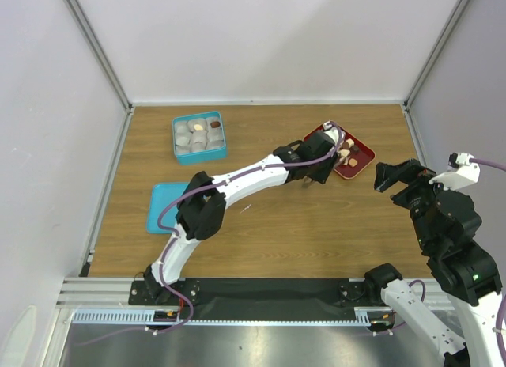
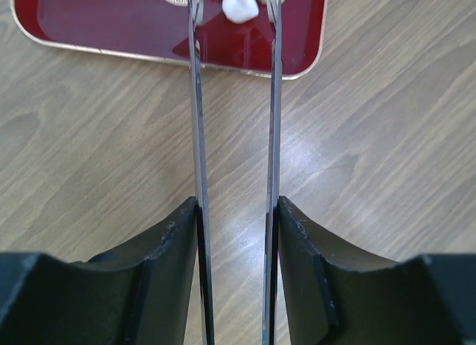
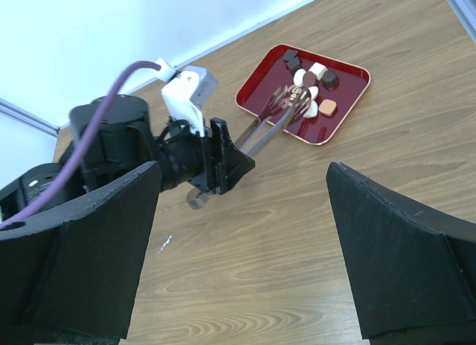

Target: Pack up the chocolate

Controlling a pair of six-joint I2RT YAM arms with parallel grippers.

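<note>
Box [image 1: 224, 143], upper left: partly filled. More chocolate [image 3: 326, 107] on the tray [image 3: 349, 88], right of centre, so roughly midway. My left gripper [image 2: 234, 233] is clamped on the tongs [image 2: 195, 137], and a white piece [image 2: 239, 3] sits between their tips at frame top. Right gripper [image 1: 393, 181] spread wide, empty, far right.

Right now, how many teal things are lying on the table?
2. The teal box sits at the far left. The flat teal lid lies nearer the arm bases, its right edge hidden by the left arm.
</note>
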